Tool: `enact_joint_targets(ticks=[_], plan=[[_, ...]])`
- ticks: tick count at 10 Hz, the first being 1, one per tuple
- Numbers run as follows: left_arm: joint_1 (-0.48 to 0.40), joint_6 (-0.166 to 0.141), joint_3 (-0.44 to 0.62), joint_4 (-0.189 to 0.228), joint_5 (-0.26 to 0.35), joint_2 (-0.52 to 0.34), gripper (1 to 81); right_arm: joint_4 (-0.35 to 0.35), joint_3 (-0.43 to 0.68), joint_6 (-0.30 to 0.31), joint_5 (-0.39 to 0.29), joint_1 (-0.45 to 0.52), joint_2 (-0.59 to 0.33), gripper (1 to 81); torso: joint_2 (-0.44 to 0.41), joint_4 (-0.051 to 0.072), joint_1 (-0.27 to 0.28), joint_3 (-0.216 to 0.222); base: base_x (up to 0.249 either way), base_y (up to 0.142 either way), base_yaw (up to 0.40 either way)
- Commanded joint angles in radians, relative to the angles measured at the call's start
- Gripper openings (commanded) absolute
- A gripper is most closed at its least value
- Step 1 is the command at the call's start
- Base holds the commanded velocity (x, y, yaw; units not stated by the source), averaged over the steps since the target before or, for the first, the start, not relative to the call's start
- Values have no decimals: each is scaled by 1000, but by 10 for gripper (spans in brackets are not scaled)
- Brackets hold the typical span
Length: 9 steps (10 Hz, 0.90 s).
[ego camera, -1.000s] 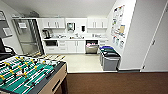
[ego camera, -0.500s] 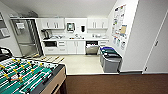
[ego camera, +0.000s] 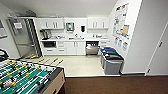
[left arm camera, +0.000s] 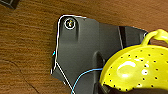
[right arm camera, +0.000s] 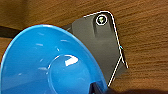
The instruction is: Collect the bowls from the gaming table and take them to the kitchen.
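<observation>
Yellow bowl (left arm camera: 136,72): your left tool grips it, underside facing the camera.
Blue bowl (right arm camera: 47,62): your right tool grips it, hollow facing the camera.
Kitchen (ego camera: 75,40): ahead, pale floor (ego camera: 80,66) open between football table (ego camera: 27,77) and bins (ego camera: 111,60).

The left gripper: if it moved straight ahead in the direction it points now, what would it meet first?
Probably the dark grey base. In the left wrist view it lies behind the perforated yellow-green bowl at the gripper, with nothing visible in between. Depth is unclear, so this is only a judgement.
</observation>
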Motion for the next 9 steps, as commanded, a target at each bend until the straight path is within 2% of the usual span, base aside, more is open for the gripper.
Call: enact_joint_targets(ticks=[1,6,9], plan=[[-44,-2,3,10,26,-21,10,-9,8,-2,-41,51,-12,10,0,0,0,0,192,0,0],[-43,-2,3,10,27,-19,10,-9,7,-2,-40,51,-9,10,0,0,0,0,191,0,0],[-43,-2,3,10,27,-18,10,-9,4,-2,-40,51,-6,10,0,0,0,0,191,-83,0]])
